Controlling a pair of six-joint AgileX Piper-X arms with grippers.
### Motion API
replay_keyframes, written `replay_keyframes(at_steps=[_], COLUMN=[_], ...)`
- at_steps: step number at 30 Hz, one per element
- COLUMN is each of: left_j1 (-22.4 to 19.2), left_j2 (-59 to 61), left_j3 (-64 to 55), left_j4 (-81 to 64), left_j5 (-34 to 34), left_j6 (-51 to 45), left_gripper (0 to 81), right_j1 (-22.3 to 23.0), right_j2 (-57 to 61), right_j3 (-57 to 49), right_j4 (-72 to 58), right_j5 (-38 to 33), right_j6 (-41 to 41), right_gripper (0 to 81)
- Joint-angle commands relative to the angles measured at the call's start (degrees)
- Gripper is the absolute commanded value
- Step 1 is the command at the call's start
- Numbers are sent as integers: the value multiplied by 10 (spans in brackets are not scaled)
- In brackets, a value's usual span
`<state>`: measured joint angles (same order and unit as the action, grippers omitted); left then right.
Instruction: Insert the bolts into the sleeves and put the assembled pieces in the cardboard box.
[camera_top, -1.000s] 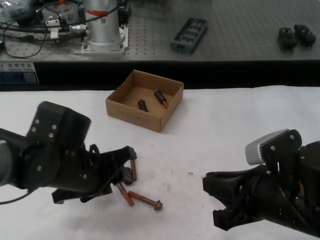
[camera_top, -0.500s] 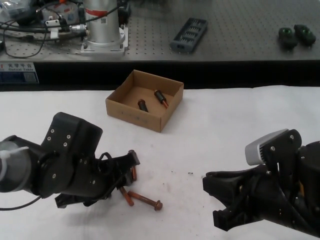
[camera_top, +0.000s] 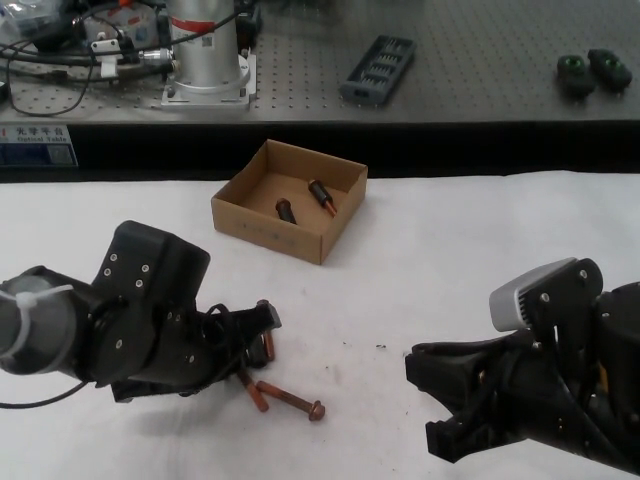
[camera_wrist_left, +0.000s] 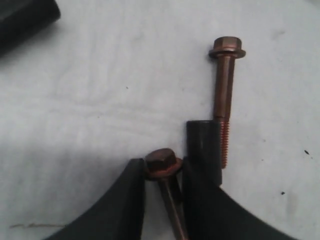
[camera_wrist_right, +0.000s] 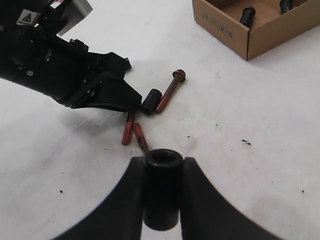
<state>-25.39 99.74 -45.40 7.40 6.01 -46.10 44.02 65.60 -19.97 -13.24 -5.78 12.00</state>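
My left gripper is low over the white cloth and shut on a copper bolt, its hex head between the fingertips. Just beyond lies a second bolt with a loose black sleeve against its threaded end. In the right wrist view, my right gripper is shut on a black sleeve, open end up, short of the left gripper and the loose bolts. In the high view, the cardboard box stands at the back centre and holds two assembled pieces.
Another bolt lies on the cloth in front of the left arm. The right arm fills the front right corner. Behind the cloth runs a perforated bench with a metal post and a dark tray.
The left arm has swung right and sunk toward the cloth, bringing its gripper down at the bolts. The right arm has kept still with the sleeve.
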Motion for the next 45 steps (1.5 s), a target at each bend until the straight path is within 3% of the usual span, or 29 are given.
replay_keyframes(at_steps=[1, 5, 10, 18, 27, 45], left_j1=[0, 1, 1, 28, 35, 35], left_j2=[18, 16, -8, -79, -108, -106], left_j3=[1, -4, -8, -31, -58, -31], left_j4=[23, 8, 43, 198, 354, 356], left_j5=[33, 95, 96, -7, -28, -28], left_j6=[72, 174, 306, 452, 526, 536], left_gripper=[6, 6, 6, 6, 6, 6], right_j1=[1, 1, 1, 1, 1, 1], right_j2=[-7, -7, -7, -7, -7, -7], right_j3=[-2, -2, -2, -2, -2, -2], right_j4=[-11, -11, -11, -12, -12, -9], right_j5=[1, 1, 1, 1, 1, 1], right_j6=[-5, -9, -9, -16, -16, -17], right_gripper=[64, 64, 64, 64, 64, 64])
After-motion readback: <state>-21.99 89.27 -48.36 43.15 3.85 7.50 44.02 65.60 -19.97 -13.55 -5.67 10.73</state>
